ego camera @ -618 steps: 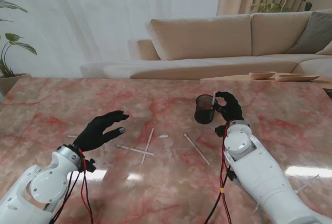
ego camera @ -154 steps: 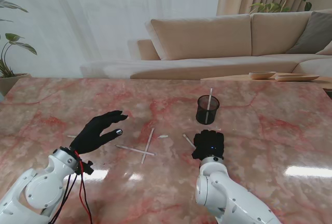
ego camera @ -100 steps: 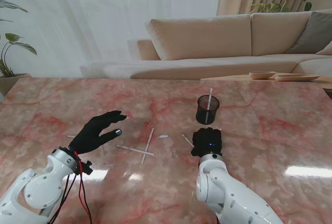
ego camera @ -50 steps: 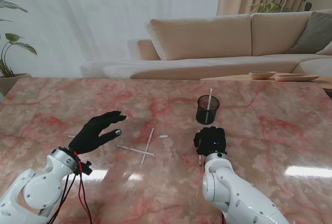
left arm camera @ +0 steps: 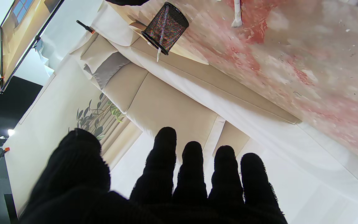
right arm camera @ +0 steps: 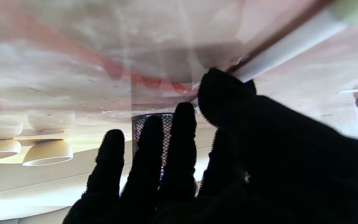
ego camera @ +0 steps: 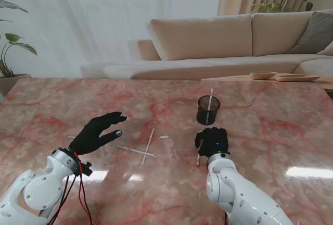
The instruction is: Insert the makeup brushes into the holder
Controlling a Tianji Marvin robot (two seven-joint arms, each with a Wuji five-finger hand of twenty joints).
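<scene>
The black mesh holder [ego camera: 208, 111] stands upright right of the table's middle with one white brush [ego camera: 210, 96] in it. My right hand [ego camera: 212, 141] sits just nearer to me than the holder, palm down, part open at a white makeup brush [ego camera: 198, 159] whose end pokes out toward me. In the right wrist view my thumb presses the brush handle [right arm camera: 286, 42], and the holder [right arm camera: 167, 120] shows beyond the fingers. My left hand [ego camera: 99, 131] hovers open at the left. Two crossed brushes [ego camera: 148, 146] lie between the hands. The left wrist view shows the holder [left arm camera: 166, 27].
A small white piece [ego camera: 163, 137] lies on the pink marble table [ego camera: 270, 131] left of my right hand. A beige sofa [ego camera: 218, 42] and a low side table with bowls [ego camera: 283, 76] stand beyond the far edge. A plant [ego camera: 10, 53] is at the far left.
My right hand moved down and toward me and closed partway over the brush that lay slanted near the holder; the brush now turns with the hand, its end pointing toward me. The left hand stayed still.
</scene>
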